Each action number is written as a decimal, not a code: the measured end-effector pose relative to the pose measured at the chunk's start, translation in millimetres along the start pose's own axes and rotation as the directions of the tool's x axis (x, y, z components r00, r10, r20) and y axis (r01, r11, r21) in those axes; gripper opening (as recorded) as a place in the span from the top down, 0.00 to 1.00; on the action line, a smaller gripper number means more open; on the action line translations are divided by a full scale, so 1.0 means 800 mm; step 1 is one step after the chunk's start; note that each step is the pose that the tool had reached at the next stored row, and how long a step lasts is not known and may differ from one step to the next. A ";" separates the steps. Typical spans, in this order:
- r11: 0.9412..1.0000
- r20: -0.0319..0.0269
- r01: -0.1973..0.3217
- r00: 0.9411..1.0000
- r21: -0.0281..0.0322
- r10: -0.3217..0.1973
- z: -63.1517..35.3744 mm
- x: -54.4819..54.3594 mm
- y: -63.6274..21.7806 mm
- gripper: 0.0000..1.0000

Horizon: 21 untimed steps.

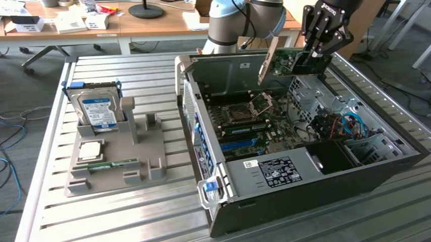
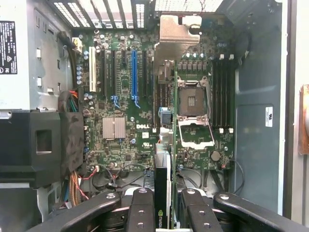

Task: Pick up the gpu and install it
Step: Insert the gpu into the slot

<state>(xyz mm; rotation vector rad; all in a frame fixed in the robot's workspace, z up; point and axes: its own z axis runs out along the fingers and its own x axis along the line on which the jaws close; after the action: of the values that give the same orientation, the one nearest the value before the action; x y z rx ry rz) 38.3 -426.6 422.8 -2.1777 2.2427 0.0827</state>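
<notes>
We judge the gpu (image 1: pixel 286 63), clamped in the gripper (image 1: pixel 312 55) with the motherboard (image 1: pixel 253 123) below it, light, stiff and fragile, best held by its edges.

Wooden desks (image 1: pixel 155 25) behind a slatted metal table (image 1: pixel 121 212), grey carpet floor (image 1: pixel 30 93) with loose cables (image 1: pixel 8 123).

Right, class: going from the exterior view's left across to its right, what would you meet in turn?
Silver hard drive with blue label → square metal processor socket → green gpu card gripped by black fingers → blue cables.
</notes>
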 end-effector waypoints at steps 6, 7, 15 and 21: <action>1.000 0.000 0.000 1.000 0.000 0.000 0.001 0.000 0.016 0.74; 1.000 0.000 0.000 1.000 0.000 0.000 0.001 0.001 0.019 0.74; 1.000 0.000 0.001 1.000 0.000 -0.001 0.004 0.002 0.030 0.74; 1.000 0.000 0.002 1.000 0.000 -0.002 0.005 0.002 0.031 0.74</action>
<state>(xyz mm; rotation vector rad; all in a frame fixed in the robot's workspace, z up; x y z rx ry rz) 13.6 -427.4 419.6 -2.1795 2.2409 0.0822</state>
